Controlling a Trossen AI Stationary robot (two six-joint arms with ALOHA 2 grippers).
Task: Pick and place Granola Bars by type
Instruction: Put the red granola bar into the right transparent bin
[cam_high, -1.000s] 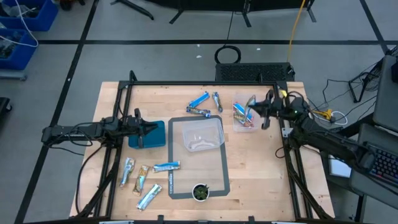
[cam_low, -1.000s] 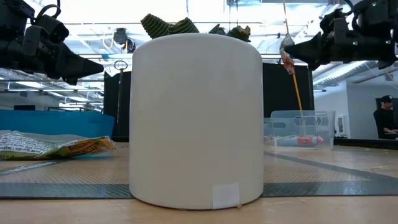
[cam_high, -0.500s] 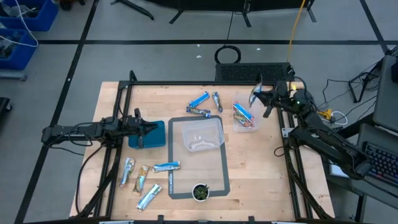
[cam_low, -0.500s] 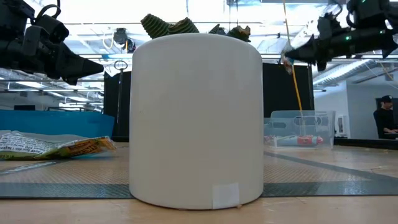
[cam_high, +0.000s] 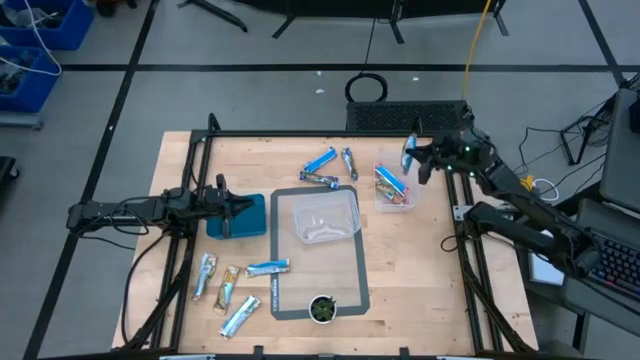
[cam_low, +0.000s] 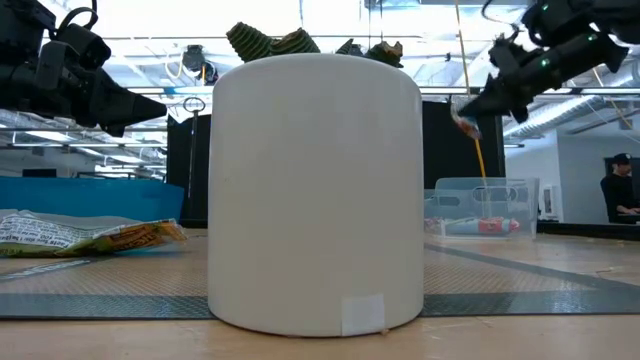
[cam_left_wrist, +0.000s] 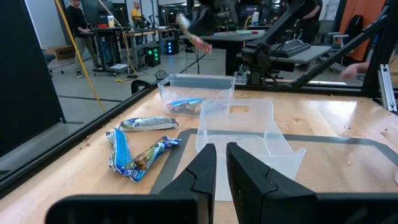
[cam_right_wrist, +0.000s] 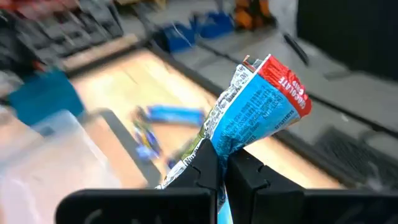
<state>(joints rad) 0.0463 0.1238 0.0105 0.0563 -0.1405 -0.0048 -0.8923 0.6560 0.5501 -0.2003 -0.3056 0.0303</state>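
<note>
My right gripper (cam_high: 412, 160) is shut on a blue granola bar with a red end (cam_right_wrist: 258, 106), in the air beyond the far edge of a small clear bin (cam_high: 395, 190) that holds other bars. In the low view this bar (cam_low: 466, 122) shows small below the fingers. Three loose bars (cam_high: 328, 168) lie on the table at the far middle, several more (cam_high: 232, 288) at the near left. My left gripper (cam_high: 230, 206) waits level over a blue tray (cam_high: 250, 215), its fingers (cam_left_wrist: 205, 168) nearly together with nothing between them. My right gripper pinches the bar's wrapper at a crumpled waist (cam_right_wrist: 216, 146) between its two fingers, across the bar. The red-tipped end stands out past the fingers and a silvery end (cam_right_wrist: 177, 171) shows on their other side. The bar is lifted clear of bin and table.
A larger clear bin (cam_high: 322, 215) sits on a grey-edged mat (cam_high: 362, 280). A small round dark green thing (cam_high: 322, 308) stands at the mat's near edge; in the low view it fills the middle as a white pot (cam_low: 315, 190). A black frame (cam_high: 330, 132) rims the table.
My right gripper has gone from over the small clear bin toward the table's far edge, tipping from pointing steeply down to nearer level. It stays shut on the bar, which has travelled with it.
</note>
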